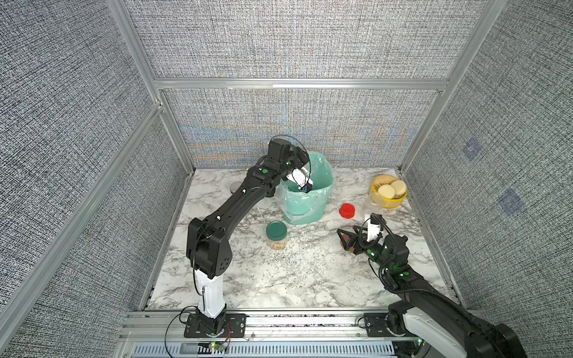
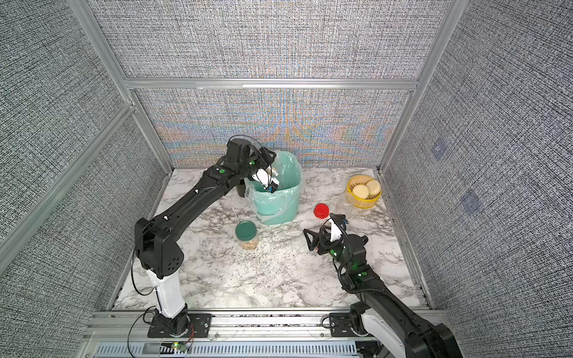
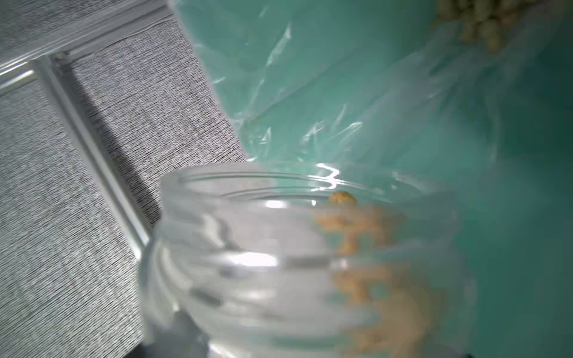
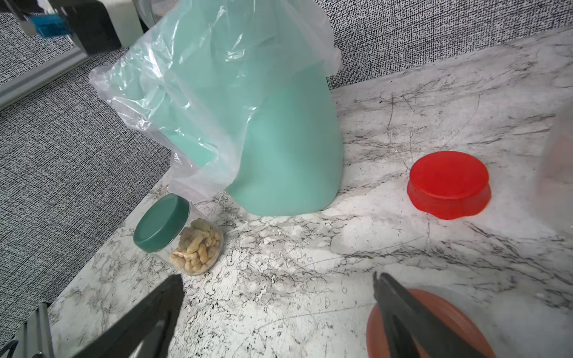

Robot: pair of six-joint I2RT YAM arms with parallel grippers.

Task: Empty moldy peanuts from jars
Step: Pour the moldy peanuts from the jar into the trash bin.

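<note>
Jar (image 3: 294, 263) open, peanuts (image 3: 356, 223) at its mouth, over bin (image 1: 307, 207), upper middle of frame | we see left gripper (image 1: 305, 181) clamped on it, long axis tipped, mouth toward bin's inside | right gripper (image 4: 276, 279) spread wide, lower right | bin stands near back wall (image 1: 294, 124); open table (image 1: 279, 279) lower middle

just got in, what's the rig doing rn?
The left gripper holds an open clear plastic jar tipped over the bag-lined teal bin; tan peanuts are in it, others lie in the bin. The right gripper hovers open and empty by a terracotta lid. The dark green-lidded jar of peanuts stands closed.
</note>
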